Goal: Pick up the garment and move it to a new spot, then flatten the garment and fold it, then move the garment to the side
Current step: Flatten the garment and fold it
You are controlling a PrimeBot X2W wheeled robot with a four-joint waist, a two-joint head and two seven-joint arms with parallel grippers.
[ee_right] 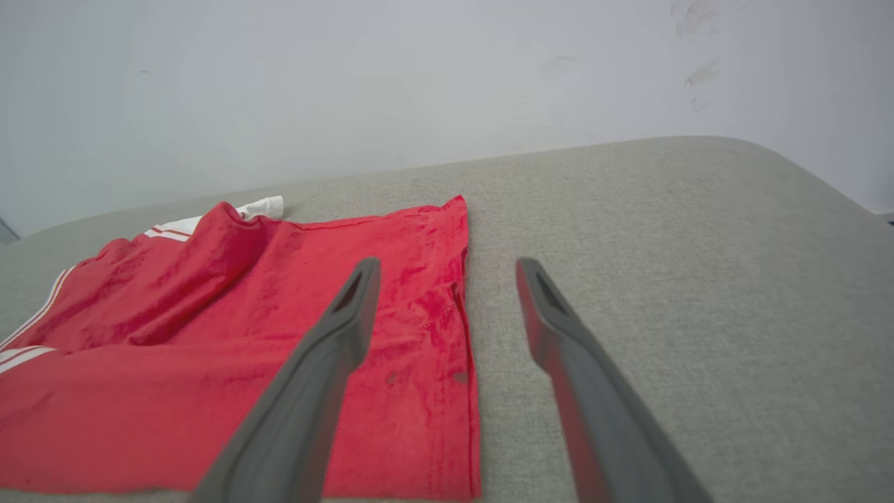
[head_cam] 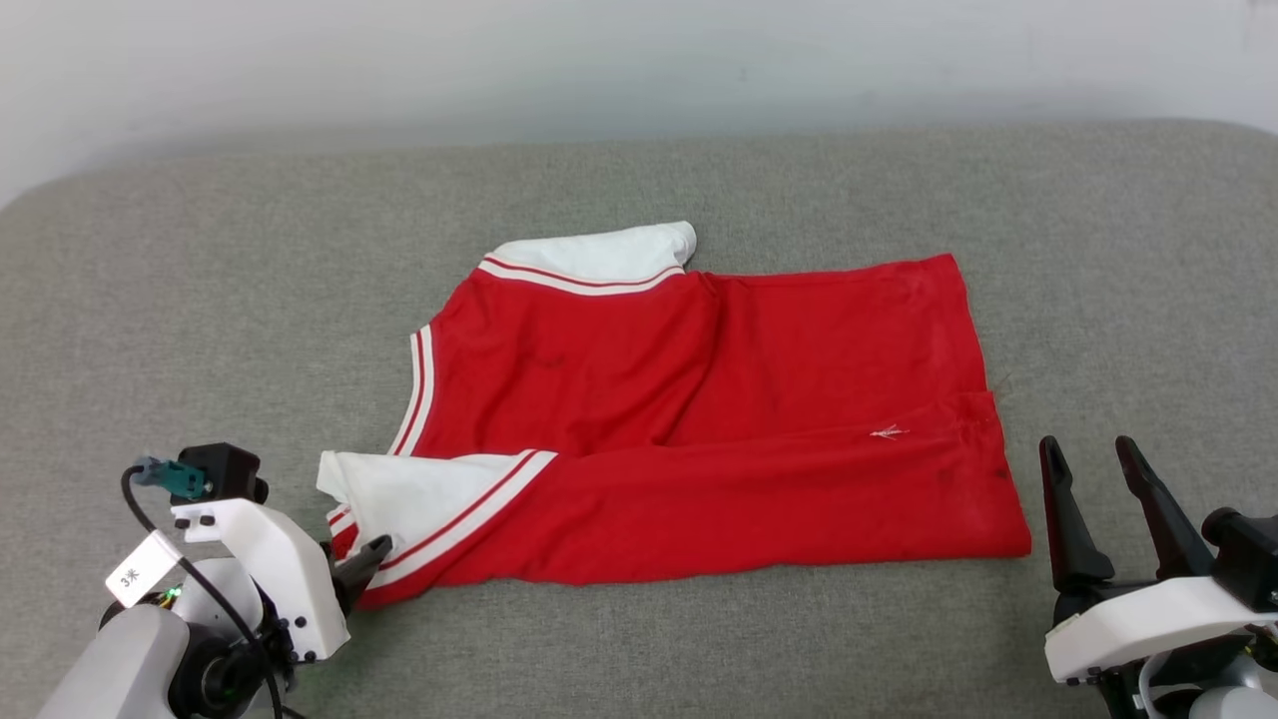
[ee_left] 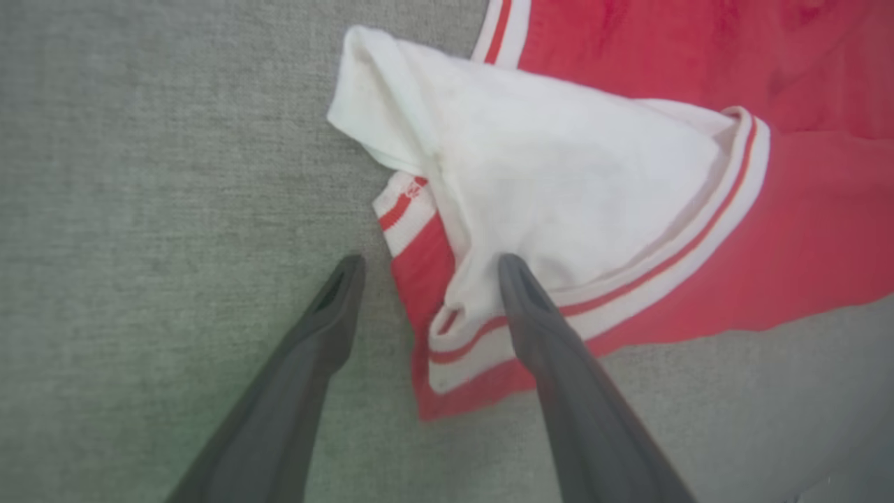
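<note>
One red jersey T-shirt [head_cam: 699, 419], lying mid-way on the grey upholstered surface [head_cam: 200, 300], near long edge folded over, folding judged begun but unfinished, sideways move outstanding; left gripper [ee_left: 429, 264] spread, empty, at the white sleeve [ee_left: 559, 188]; right gripper [head_cam: 1087, 449] spread, empty, beside the hem [ee_right: 464, 293].

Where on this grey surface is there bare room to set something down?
Free: the strip between the red jersey and the wall, and the stretch right of its hem, ahead of the right gripper. Crowded: near left, left gripper at the white sleeve.
</note>
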